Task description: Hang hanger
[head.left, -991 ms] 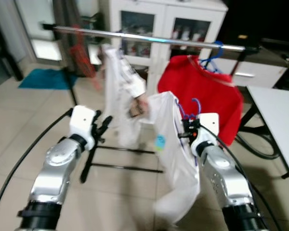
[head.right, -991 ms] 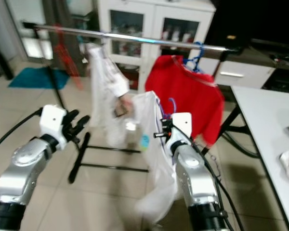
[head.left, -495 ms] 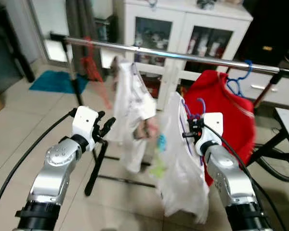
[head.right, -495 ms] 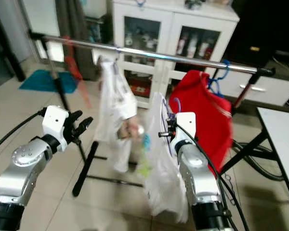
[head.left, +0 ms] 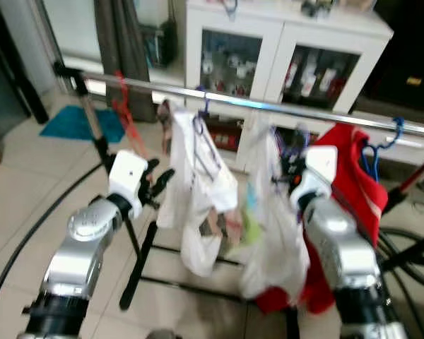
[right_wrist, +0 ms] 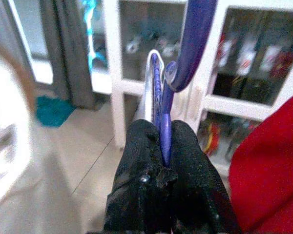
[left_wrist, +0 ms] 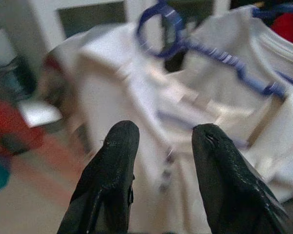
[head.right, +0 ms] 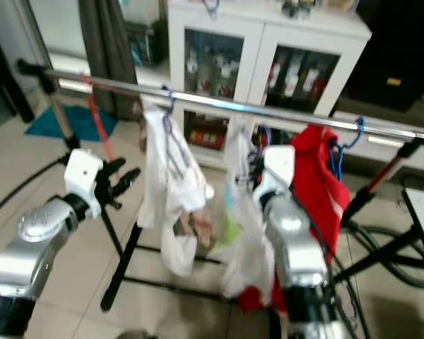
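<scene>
A metal clothes rail [head.left: 268,107] runs across in front of me. My right gripper [head.left: 292,169] is shut on the neck of a blue hanger [right_wrist: 162,131] that carries a white garment [head.left: 272,226]. It holds the hanger just below the rail, and the hook [right_wrist: 195,39] rises above the fingers [right_wrist: 185,161]. I cannot tell if the hook touches the rail. To the left, a white shirt [head.left: 198,176] hangs from the rail on its own hanger. My left gripper [head.left: 162,182] is open beside that shirt, holding nothing. A red garment [head.left: 353,176] hangs to the right.
A white glass-door cabinet [head.left: 283,42] stands behind the rail. The rack's upright and black foot [head.left: 138,261] are at lower left. A teal mat [head.left: 71,123] lies on the tiled floor at far left, beside dark curtains [head.left: 124,35].
My right gripper has lifted the hanger and white garment slightly. The view has also shifted. The left gripper stays open by the hung shirt.
</scene>
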{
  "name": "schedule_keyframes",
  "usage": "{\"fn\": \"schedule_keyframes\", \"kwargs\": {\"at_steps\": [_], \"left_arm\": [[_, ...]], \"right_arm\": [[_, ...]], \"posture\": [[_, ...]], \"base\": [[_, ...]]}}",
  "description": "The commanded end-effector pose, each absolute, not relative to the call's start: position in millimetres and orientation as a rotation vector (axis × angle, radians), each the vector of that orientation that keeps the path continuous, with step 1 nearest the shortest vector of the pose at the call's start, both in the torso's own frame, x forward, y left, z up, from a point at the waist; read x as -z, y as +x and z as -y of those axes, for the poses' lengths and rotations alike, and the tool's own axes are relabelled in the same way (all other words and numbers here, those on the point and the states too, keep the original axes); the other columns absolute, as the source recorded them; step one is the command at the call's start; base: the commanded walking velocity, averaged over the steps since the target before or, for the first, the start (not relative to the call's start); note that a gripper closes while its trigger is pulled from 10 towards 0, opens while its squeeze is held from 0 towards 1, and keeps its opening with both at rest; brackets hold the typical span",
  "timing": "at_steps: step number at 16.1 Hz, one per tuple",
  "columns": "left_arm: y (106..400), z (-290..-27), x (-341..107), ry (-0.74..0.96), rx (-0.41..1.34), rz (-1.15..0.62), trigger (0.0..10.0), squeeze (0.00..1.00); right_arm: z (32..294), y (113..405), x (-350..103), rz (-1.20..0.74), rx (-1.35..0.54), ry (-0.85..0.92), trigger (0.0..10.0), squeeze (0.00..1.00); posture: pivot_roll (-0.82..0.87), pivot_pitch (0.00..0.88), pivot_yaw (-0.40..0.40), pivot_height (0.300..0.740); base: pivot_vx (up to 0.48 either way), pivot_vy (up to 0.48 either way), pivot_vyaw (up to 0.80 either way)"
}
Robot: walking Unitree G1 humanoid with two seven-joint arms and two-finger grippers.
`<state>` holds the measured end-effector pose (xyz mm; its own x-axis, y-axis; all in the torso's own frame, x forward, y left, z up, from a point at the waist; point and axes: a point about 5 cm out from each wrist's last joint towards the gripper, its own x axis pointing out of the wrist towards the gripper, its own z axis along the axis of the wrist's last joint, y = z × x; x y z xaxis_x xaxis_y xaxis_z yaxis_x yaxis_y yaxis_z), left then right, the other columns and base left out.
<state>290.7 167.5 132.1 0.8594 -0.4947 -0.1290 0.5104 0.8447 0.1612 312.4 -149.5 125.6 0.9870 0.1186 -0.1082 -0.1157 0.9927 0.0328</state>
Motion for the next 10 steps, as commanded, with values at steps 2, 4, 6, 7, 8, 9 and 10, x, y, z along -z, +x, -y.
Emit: {"fn": "schedule_keyframes", "kwargs": {"at_steps": [2,4,6,7,8,9,10], "left_arm": [[286.5,-146.9,-150.1,0.173,0.688,-0.016,10.0,0.00],[284.6,-143.3,-153.4,0.168,0.739,-0.018,10.0,0.00],[284.5,-141.8,-155.0,0.194,0.772,-0.025,10.0,0.00],[285.0,-142.0,-156.0,0.195,0.777,-0.029,10.0,0.00],[285.3,-142.5,-156.8,0.199,0.784,-0.034,10.0,0.00],[286.0,-143.0,-157.7,0.205,0.797,-0.043,10.0,0.00],[286.6,-143.5,-158.2,0.216,0.811,-0.051,10.0,0.00]], "right_arm": [[163.1,320.7,-153.5,-0.012,-0.082,0.042,10.0,0.00],[161.1,326.3,-161.1,0.012,-0.099,0.036,10.0,0.00],[157.6,335.4,-165.0,0.006,-0.123,0.005,10.0,0.00],[155.7,340.4,-167.6,0.005,-0.138,-0.002,10.0,0.00],[153.7,343.9,-168.5,-0.010,-0.155,-0.023,10.0,0.00],[150.8,350.2,-166.8,-0.055,-0.176,-0.053,10.0,0.00],[147.6,357.1,-167.6,-0.080,-0.192,-0.041,10.0,0.00]], "posture": [[0.09,0.000,-0.068,0.740],[0.09,0.000,-0.068,0.740],[0.10,0.000,-0.063,0.740],[0.10,0.000,-0.064,0.740],[0.10,0.000,-0.063,0.740],[0.09,0.000,-0.057,0.740],[0.09,0.000,-0.053,0.740]], "base": [[0.000,0.000,0.00],[0.000,0.000,0.00],[0.000,0.000,0.00],[0.000,0.000,0.00],[0.000,0.000,0.00],[0.000,0.000,0.00],[0.000,0.000,0.00]]}}
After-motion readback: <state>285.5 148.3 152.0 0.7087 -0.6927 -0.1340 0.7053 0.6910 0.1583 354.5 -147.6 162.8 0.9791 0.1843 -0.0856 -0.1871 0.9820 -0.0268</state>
